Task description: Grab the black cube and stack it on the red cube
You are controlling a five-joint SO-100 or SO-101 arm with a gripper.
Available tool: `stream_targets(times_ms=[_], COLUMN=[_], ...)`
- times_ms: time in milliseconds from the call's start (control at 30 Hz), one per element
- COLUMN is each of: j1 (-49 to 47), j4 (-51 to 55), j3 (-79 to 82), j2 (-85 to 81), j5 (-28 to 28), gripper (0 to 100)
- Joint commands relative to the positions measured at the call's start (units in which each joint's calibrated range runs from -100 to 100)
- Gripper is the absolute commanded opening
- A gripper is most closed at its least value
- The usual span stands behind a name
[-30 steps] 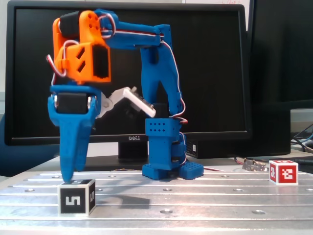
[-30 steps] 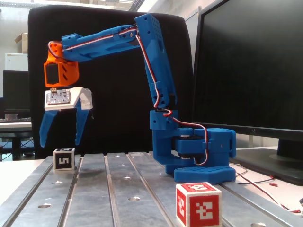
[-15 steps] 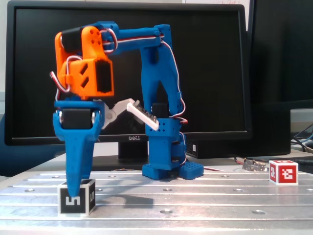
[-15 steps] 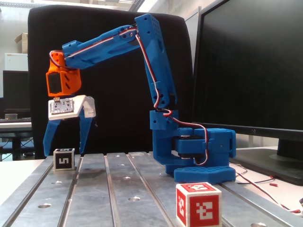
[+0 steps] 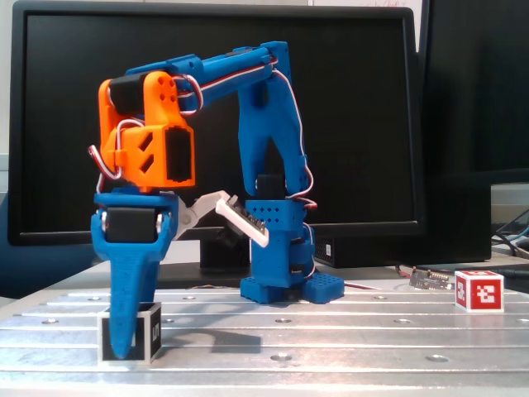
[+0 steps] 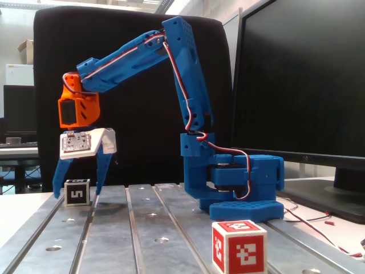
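Black cube (image 6: 77, 192) sits between the spread jaws of the gripper (image 6: 76, 195), fingers low on either side, not yet touching as far as a fixed view shows. Jaws wide, holding nothing. Red cube (image 5: 478, 290) rests well apart on the bench (image 5: 331, 331). Count: 1 black cube, 1 red cube, 1 arm.

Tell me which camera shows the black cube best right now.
The fixed view looking along the table: the black cube sits unobstructed between the open gripper's fingers, its "5" face clear. In the fixed view facing the monitor, a blue finger covers much of the cube's front.
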Motion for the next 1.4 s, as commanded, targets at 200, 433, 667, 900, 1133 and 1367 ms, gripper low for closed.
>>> stream_targets(times_ms=[200, 433, 667, 900, 1133, 1367], j1=[-0.92, -0.84, -0.77, -0.77, -0.7, -0.84], j4=[-0.44, -0.27, 4.69, 6.66, 6.4, 6.4], j3=[-0.88, -0.88, -5.95, -8.75, -9.2, -9.57], j2=[2.13, 1.88, 1.38, 1.97, 4.39, 5.31], j5=[0.18, 0.18, 0.18, 0.18, 0.18, 0.18], gripper=[30, 29, 29, 29, 29, 29])
